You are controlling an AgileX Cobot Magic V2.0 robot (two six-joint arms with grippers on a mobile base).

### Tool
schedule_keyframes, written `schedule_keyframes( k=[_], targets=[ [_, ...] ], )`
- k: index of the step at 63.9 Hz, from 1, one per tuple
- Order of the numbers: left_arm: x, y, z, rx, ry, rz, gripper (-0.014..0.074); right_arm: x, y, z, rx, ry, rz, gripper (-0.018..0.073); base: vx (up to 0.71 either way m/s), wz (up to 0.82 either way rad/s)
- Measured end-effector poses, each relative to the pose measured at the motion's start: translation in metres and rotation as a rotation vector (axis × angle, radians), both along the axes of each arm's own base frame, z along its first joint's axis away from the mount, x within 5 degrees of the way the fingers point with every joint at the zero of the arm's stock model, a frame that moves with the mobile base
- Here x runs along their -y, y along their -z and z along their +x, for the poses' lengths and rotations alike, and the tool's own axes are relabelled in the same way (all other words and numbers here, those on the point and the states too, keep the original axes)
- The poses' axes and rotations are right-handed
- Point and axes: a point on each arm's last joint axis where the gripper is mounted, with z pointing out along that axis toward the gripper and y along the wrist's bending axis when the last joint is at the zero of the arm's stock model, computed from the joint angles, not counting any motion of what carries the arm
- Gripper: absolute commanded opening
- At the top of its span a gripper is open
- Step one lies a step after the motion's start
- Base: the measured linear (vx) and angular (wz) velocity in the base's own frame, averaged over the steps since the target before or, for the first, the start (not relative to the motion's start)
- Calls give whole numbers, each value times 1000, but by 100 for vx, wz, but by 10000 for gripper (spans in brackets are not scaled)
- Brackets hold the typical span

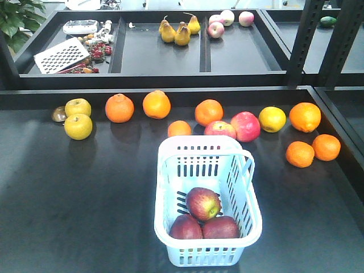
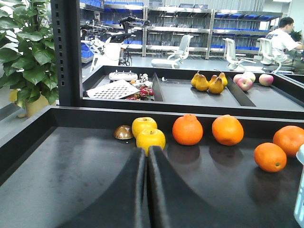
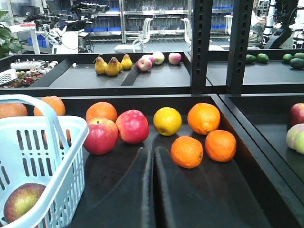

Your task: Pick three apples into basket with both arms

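The three dark red apples are seen lying together inside the basket on the black table, while the left gripper and the right gripper are held low, fingers pressed together, holding nothing.

Your front camera looks steeply down from above onto the dark table, the basket close below and the fruit row and rear trays beyond. Your left wrist camera sits low, just over the tabletop, facing level toward the back past its closed left gripper, seeing the table's left end. Your right wrist camera, equally low behind the right gripper, covers the right end. Both wrist views share the pears and some of the front view's oranges.
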Motion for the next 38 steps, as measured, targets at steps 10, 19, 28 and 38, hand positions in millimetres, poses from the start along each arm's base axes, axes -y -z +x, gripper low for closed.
schedule_keyframes(
  k=[10,19,28,38],
  targets=[
    [0,0,0,0,0,0,-6,0,0,0,1,0,0,-4,0,0],
    [0,0,0,0,0,0,-6,0,0,0,3,0,0,-4,0,0],
    [0,0,0,0,0,0,-6,0,0,0,3,0,0,-4,0,0],
    [0,0,0,0,0,0,-6,0,0,0,3,0,0,-4,0,0]
  ],
)
